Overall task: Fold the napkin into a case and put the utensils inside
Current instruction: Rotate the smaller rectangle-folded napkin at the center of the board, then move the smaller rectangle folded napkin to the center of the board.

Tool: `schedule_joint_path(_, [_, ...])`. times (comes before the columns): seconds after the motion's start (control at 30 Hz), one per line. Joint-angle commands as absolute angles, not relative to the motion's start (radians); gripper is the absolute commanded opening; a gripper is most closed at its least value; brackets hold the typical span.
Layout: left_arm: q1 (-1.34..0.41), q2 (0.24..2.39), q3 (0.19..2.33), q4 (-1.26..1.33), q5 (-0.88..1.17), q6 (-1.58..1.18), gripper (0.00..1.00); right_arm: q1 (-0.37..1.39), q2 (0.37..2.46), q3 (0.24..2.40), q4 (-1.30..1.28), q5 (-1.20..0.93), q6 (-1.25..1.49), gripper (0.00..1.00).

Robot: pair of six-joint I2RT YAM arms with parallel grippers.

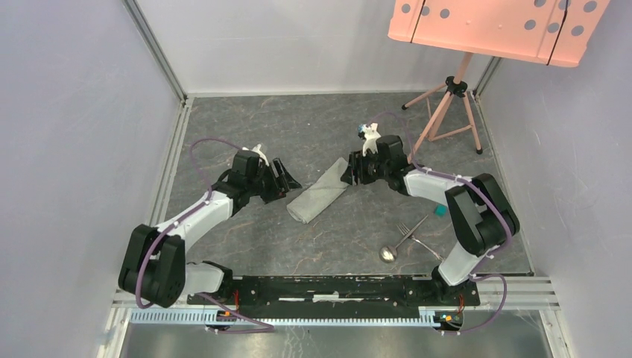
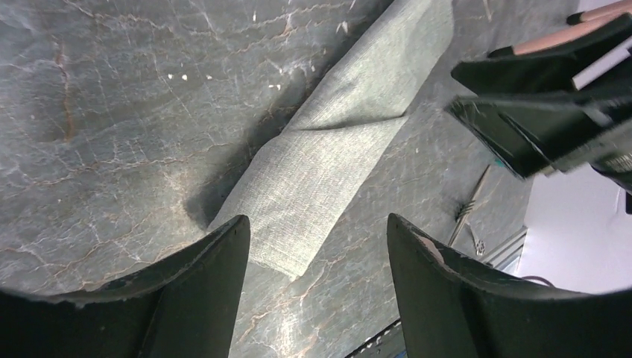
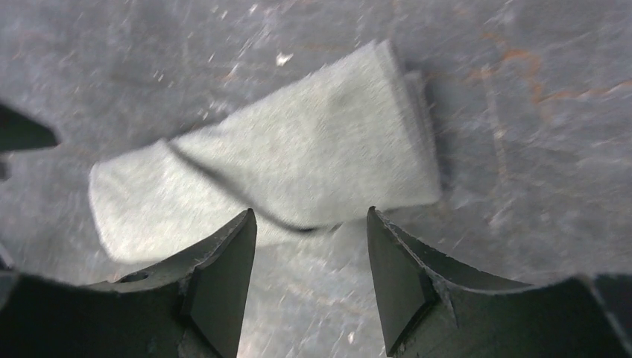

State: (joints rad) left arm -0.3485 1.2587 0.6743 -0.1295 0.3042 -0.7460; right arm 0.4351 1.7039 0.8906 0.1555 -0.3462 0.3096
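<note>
Fingers (image 2: 209, 283) of the left gripper (image 1: 289, 183) stand apart at the case's (image 1: 319, 195) lower end, holding nothing. The right gripper's (image 1: 350, 173) fingers (image 3: 223, 276) are apart too, at its upper end. The case lies folded flat on the table (image 1: 246, 119) between them. The fork (image 1: 412, 227) and spoon (image 1: 388, 253) lie well apart from it. With nothing pinning the cloth, it may slide or unfold when a utensil is pushed in. The thin, flat handles may also slip from a pinch.
</note>
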Motion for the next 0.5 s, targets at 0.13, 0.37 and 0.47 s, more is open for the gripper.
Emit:
schedule_joint_path(0.13, [-0.379,1.344,0.652,0.043,0.412,-0.723,0.66,0.443,1.627,0.702,0.315,-0.603,0.393,0.62])
schedule_joint_path(0.37, [-0.417,1.25,0.62,0.125,0.518,-0.822,0.7,0.342,1.658,0.817,0.292,-0.669,0.409,0.64])
schedule_joint_path(0.47, [-0.422,1.235,0.632,0.149,0.583,-0.871,0.71,0.312,1.724,0.928,0.199,-0.684,0.348,0.68])
